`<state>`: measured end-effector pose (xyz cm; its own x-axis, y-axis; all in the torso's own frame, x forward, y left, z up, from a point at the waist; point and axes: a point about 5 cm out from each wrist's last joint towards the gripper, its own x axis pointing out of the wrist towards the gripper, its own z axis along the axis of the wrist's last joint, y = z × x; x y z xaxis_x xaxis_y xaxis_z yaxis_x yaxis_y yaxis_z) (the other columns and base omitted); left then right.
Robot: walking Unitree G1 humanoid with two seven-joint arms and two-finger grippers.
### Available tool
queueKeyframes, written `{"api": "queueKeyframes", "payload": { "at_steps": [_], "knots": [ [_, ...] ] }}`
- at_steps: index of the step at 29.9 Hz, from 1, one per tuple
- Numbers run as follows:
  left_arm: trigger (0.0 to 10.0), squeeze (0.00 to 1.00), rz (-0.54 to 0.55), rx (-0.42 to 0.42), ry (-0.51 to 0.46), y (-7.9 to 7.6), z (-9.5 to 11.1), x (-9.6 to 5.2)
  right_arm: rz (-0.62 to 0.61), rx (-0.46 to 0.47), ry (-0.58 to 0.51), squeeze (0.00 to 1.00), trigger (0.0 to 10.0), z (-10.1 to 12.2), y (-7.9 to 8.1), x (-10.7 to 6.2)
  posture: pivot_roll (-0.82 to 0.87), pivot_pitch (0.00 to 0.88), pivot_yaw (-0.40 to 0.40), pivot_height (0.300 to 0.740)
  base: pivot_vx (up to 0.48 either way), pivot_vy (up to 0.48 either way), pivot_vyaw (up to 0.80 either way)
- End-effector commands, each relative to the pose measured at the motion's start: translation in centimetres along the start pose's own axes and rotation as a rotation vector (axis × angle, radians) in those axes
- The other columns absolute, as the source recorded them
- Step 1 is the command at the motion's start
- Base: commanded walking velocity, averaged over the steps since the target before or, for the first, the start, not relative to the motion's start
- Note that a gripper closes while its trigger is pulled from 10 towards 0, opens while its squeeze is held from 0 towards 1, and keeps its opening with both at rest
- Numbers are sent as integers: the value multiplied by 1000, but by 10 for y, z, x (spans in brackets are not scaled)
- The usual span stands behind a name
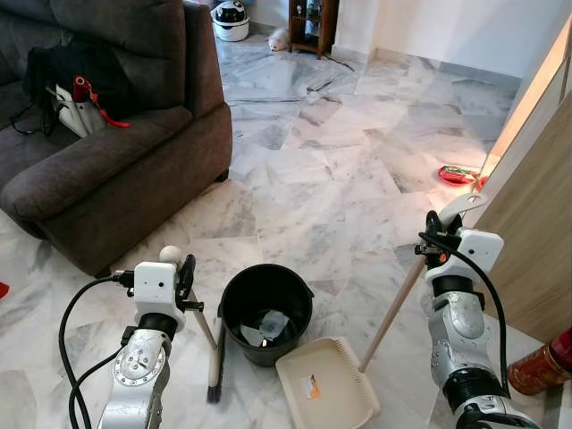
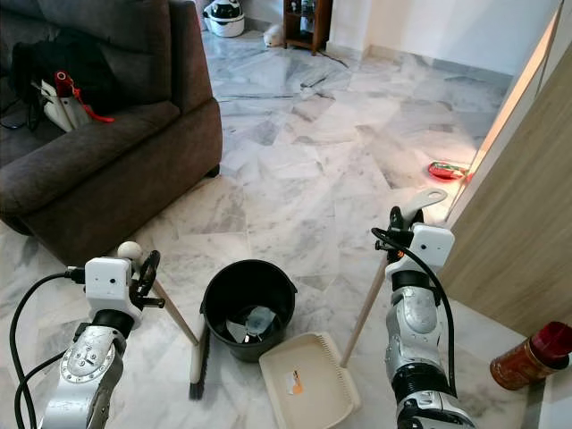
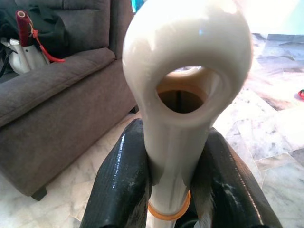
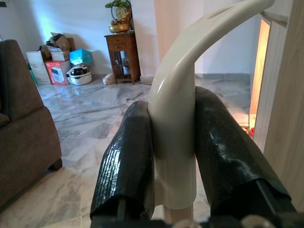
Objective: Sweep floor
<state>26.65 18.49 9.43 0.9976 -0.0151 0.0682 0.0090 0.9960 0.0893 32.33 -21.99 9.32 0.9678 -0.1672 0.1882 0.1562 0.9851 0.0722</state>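
Between my two grippers stands a round black bucket (image 1: 266, 313); my left gripper (image 3: 176, 180) clamps the glossy cream broom handle (image 3: 183, 95), my right gripper (image 4: 173, 156) the curved dustpan handle (image 4: 180, 95).

Head views bright, sharp, evenly lit. Warm orange glow along the wooden panel (image 1: 536, 206) edge on the right, spilling onto the marble floor (image 1: 340, 179), which shows soft sheen. Left wrist view: broom handle tip (image 3: 187, 71) overexposed, slightly blurred; background wall blown out.

No legible text, brand, number or sign; orange sticker (image 1: 310, 386) on dustpan (image 1: 326, 389) and jar (image 1: 539, 365) label too small to read.
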Motion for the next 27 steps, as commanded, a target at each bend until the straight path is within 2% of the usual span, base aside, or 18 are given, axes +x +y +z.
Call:
{"api": "queueKeyframes", "payload": {
  "at_steps": [1,15,27],
  "knots": [
    [10000,0,1,9,-60,0,11,2,1,24,-37,0,10000,5,4,3,114,71,23,740,0,0,0],
    [10000,0,7,4,-64,1,11,5,26,35,-37,0,10000,6,10,4,106,84,22,740,0,0,0],
    [10000,0,5,3,-66,1,12,5,50,40,-30,0,10000,5,14,3,104,91,24,740,-247,0,0]
  ]
}}
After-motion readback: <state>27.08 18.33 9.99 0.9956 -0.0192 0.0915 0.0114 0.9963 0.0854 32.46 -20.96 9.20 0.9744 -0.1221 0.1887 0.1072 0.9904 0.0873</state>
